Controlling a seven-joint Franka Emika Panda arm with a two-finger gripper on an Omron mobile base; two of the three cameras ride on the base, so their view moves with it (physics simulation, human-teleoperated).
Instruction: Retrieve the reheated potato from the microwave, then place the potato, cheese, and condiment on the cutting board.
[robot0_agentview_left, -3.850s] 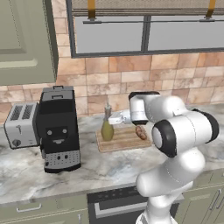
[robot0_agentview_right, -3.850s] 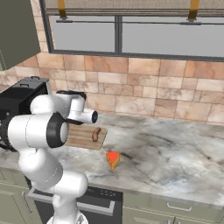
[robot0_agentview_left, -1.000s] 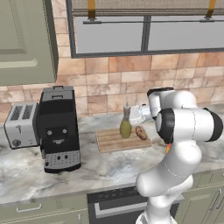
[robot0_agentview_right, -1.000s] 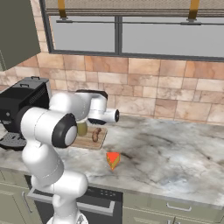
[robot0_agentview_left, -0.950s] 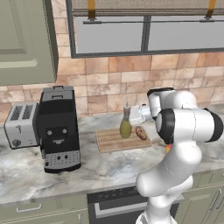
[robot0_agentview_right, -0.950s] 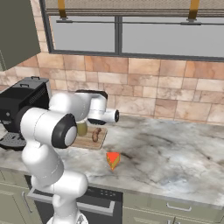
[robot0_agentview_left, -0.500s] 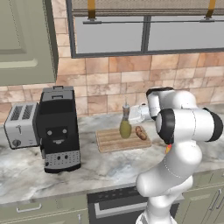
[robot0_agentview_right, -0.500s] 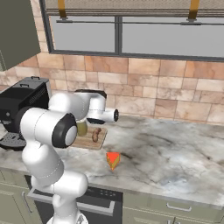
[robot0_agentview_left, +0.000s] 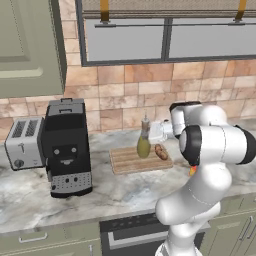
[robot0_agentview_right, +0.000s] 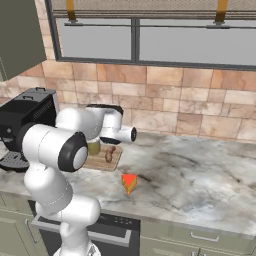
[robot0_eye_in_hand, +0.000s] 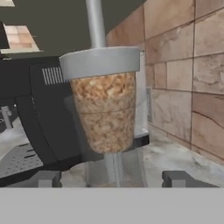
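Left base view: the gripper (robot0_agentview_left: 156, 132) is held level just beside the condiment (robot0_agentview_left: 143, 145), at its neck, on the side away from the coffee machine (robot0_agentview_left: 66, 148). The condiment stands upright on the cutting board (robot0_agentview_left: 126, 162), with the potato (robot0_agentview_left: 161, 151) lying below the gripper on the board. A toaster (robot0_agentview_left: 24, 142) sits beyond the coffee machine. The cheese (robot0_agentview_left: 192, 170) is glimpsed behind the arm, off the board.

Right base view: the arm's own body screens the gripper and most of the condiment (robot0_agentview_right: 93, 147). The cheese (robot0_agentview_right: 129, 183) lies on the counter (robot0_agentview_right: 200, 185), well apart from the board (robot0_agentview_right: 114, 161) and potato (robot0_agentview_right: 110, 154).

Hand view: the fingertips (robot0_eye_in_hand: 177, 178) stand wide apart — the condiment's clear neck (robot0_eye_in_hand: 113, 168) rises between them, untouched, with the coffee machine (robot0_eye_in_hand: 39, 113) beyond.

Against the picture of 3.9 s ago, the condiment appears shifted rightward in the left base view — the arm has swung with it.
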